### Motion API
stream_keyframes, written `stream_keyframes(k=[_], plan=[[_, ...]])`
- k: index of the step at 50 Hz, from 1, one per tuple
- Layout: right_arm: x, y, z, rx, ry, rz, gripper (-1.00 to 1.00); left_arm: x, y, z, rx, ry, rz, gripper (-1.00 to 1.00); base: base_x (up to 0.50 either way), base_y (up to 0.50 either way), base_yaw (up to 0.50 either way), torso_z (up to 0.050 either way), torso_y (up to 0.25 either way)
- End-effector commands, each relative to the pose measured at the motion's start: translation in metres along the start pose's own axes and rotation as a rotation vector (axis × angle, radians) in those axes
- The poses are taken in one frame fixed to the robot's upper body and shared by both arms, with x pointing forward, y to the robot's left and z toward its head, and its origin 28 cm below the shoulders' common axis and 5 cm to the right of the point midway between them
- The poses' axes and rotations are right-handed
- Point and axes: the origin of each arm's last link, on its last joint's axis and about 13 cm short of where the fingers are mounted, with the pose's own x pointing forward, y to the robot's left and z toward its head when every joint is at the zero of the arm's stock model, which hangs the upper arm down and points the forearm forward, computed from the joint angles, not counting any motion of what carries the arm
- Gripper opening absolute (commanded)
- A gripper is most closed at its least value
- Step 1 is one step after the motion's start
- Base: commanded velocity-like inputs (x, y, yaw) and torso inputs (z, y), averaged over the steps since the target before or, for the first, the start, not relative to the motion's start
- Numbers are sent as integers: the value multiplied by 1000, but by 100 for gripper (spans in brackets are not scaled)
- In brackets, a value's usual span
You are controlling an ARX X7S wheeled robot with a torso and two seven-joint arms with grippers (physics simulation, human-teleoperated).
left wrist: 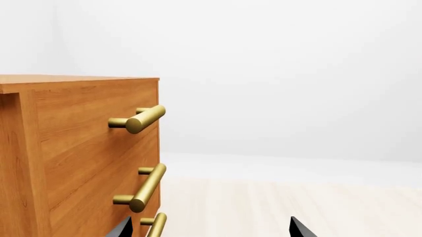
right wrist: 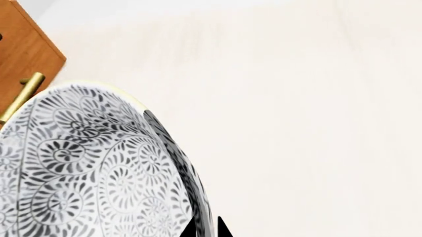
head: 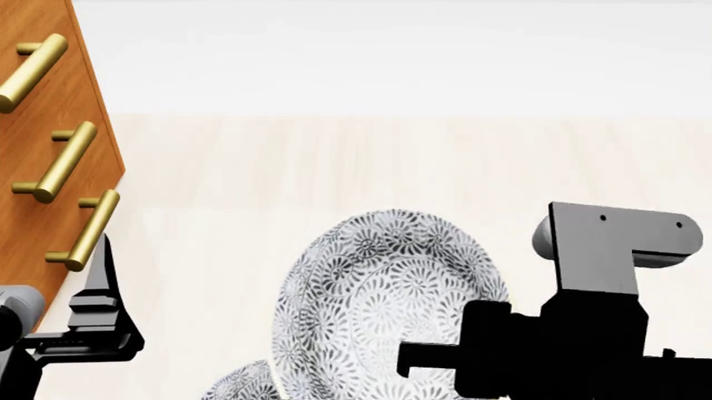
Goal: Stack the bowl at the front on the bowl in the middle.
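A large bowl (head: 389,292) with a grey floral pattern hangs tilted above the pale floor, its inside facing the head camera. My right gripper (head: 418,358) is shut on its rim at the lower right. In the right wrist view the bowl (right wrist: 86,173) fills the lower left, with its rim pinched between the two black fingertips of that gripper (right wrist: 204,229). The edge of a second patterned bowl (head: 239,383) shows at the bottom of the head view; which bowl of the task it is I cannot tell. My left gripper (left wrist: 211,229) is open and holds nothing.
A wooden dresser (head: 56,125) with brass bar handles (left wrist: 138,121) stands at the left, close beside my left gripper (head: 100,325). Pale wood floor (head: 389,158) stretches ahead to a white wall.
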Motion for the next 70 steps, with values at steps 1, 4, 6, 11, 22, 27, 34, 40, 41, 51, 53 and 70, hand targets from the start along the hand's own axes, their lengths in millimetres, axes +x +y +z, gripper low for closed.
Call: stream_keyframes(k=[1, 4, 6, 11, 22, 27, 34, 40, 41, 51, 53, 70], plan=[[5, 26, -22, -124, 44, 99, -100, 0, 0, 1, 0, -1, -1, 100, 0, 0, 0, 0, 0], [14, 30, -24, -135, 60, 111, -100, 0, 1, 2, -1, -4, 1, 100, 0, 0, 0, 0, 0], [19, 33, -28, -143, 73, 121, -100, 0, 1, 2, -2, -4, 2, 100, 0, 0, 0, 0, 0], [25, 41, -37, -171, 95, 150, -100, -1, 1, 1, -3, -2, 2, 100, 0, 0, 0, 0, 0], [46, 45, -48, -182, 137, 194, -100, -1, 1, -2, -2, 3, 3, 100, 0, 0, 0, 0, 0], [56, 40, -49, -167, 146, 182, -100, -1, 0, -3, -2, 5, 4, 100, 0, 0, 0, 0, 0], [69, 39, -55, -161, 167, 184, -100, -1, 0, -4, 1, 8, 1, 100, 0, 0, 0, 0, 0], [81, 38, -63, -164, 201, 172, -100, 0, 1, -4, 0, 10, 3, 100, 0, 0, 0, 0, 0], [87, 37, -68, -163, 216, 165, -100, 0, 1, -5, 0, 12, 3, 100, 0, 0, 0, 0, 0], [89, 36, -70, -169, 244, 169, 100, -1, 0, -6, 2, 14, 0, 100, 0, 0, 0, 0, 0], [90, 36, -70, -172, 245, 169, 100, -1, 0, -6, 1, 14, 0, 100, 0, 0, 0, 0, 0], [58, 37, -62, -192, 153, 171, 100, -1, 1, -4, 1, 14, 0, 100, 0, 0, 0, 0, 0]])
